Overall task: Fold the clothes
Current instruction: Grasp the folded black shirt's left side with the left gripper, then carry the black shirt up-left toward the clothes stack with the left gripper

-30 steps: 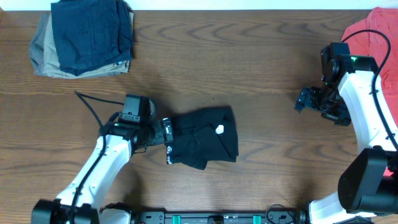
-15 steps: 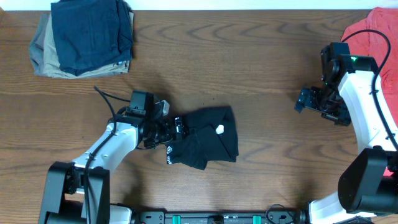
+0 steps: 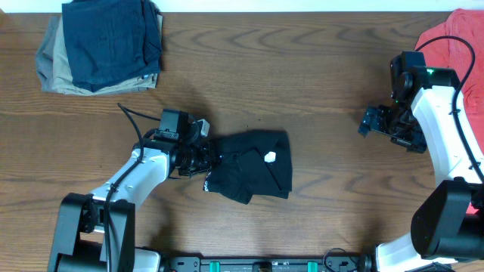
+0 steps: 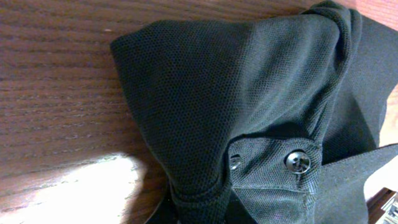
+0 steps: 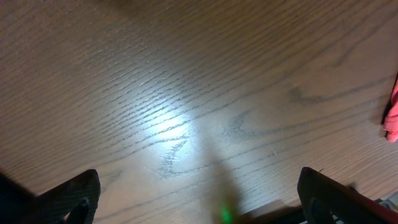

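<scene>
The clothes, a black shirt, lie folded into a small bundle in the middle of the table, with a white logo mark facing up. My left gripper is at the bundle's left edge, shut on a fold of the fabric. In the left wrist view the black mesh cloth covers the middle and right of the frame; a pinched ridge runs down to the bottom edge beside the buttoned placket, and it hides my fingers. My right gripper hovers open over bare wood at the far right, holding nothing.
Navy and khaki folded garments are stacked at the back left. A coral-red shirt lies at the back right corner, and its edge shows in the right wrist view. The left arm's cable loops over the table.
My left gripper moved right onto the shirt's left edge and went from open to shut on the fabric. The bundle shifted slightly right. The right arm stayed still.
</scene>
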Tool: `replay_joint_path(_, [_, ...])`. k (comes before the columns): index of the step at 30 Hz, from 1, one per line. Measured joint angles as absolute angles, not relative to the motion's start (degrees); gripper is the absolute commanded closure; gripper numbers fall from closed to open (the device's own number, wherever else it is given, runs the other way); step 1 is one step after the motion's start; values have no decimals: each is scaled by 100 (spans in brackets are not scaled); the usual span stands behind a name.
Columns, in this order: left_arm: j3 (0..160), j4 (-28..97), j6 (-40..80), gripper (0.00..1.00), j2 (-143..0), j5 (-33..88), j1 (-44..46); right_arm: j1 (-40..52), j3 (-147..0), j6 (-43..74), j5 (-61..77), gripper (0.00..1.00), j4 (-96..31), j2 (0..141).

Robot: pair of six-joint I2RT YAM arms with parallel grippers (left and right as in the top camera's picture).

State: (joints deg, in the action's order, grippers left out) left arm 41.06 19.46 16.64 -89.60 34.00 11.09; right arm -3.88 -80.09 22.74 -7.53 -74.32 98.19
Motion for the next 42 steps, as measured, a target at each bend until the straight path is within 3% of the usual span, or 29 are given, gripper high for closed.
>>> replay_joint_path(13, [5417,2609,838,94,-8986,2576,1142,-388,-8009,2274,-753,1,-7435,9819])
replay_joint_path(24, [5564,1835,395,94,-9048,2003,941,-388,-8009,2274,-753,1,-7430,9819])
replay_joint_path(33, [5566,467,637,94,-9336,1627,152,-388,-8009,2274,-753,1,-7432,9819])
replay_joint_path(42, [5988,-54,764,94,-9638,1651,-257,-388,-8012,2274,-753,1,-7435,9819])
